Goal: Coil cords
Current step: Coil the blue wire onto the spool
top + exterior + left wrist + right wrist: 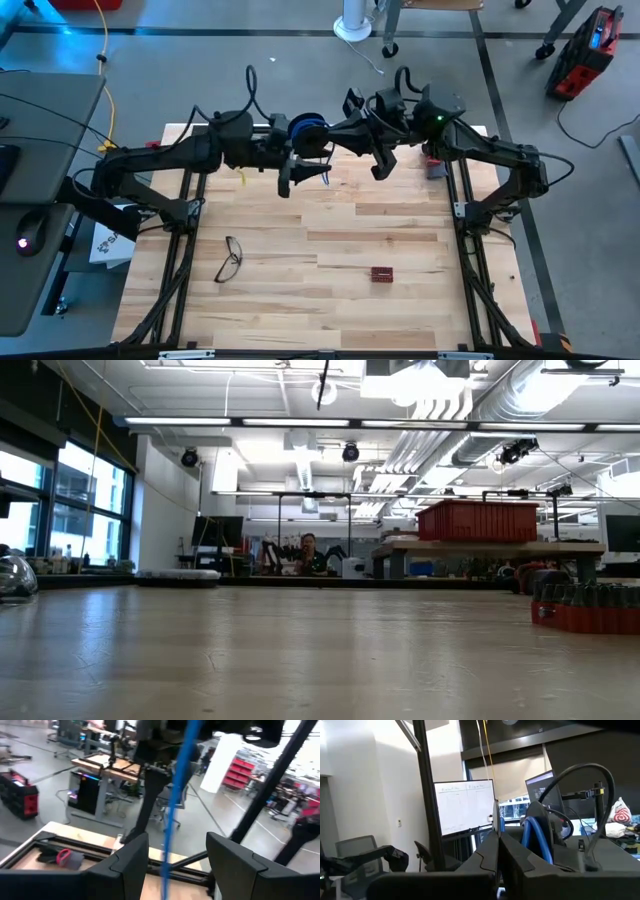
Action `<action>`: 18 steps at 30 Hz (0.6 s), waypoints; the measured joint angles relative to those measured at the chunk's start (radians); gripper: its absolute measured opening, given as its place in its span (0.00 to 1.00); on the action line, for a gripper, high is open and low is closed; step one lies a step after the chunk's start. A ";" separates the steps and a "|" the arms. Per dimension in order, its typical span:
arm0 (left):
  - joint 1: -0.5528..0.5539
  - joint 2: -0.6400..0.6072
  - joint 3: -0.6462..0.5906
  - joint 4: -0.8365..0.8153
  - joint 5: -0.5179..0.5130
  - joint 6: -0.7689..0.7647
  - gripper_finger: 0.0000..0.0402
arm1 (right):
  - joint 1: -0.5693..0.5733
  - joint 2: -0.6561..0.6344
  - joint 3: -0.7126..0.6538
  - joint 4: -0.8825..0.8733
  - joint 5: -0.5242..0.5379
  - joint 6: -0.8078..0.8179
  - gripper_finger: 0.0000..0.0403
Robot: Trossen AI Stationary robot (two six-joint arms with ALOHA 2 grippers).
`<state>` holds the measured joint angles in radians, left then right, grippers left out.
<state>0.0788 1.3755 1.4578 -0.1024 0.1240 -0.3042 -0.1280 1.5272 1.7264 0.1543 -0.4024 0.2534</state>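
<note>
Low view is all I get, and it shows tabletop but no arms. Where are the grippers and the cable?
Observer: Both arms are raised over the far edge of the table. The blue coil is up between them, off the tabletop.
Operator: Is the left gripper gripping it?
Observer: No. The left gripper is open, with a blue strand running between its fingers.
Operator: And the right?
Observer: The right gripper is shut, its tips right beside the coil. I can't tell whether it pinches any cable.
</note>
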 joint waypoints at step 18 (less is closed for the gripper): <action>-0.001 0.006 0.000 -0.038 0.021 0.000 0.02 | 0.000 0.000 0.000 0.039 -0.009 -0.017 0.00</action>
<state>0.0780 1.3811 1.4582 -0.1407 0.1448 -0.3041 -0.1280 1.5269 1.7264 0.1931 -0.4118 0.2361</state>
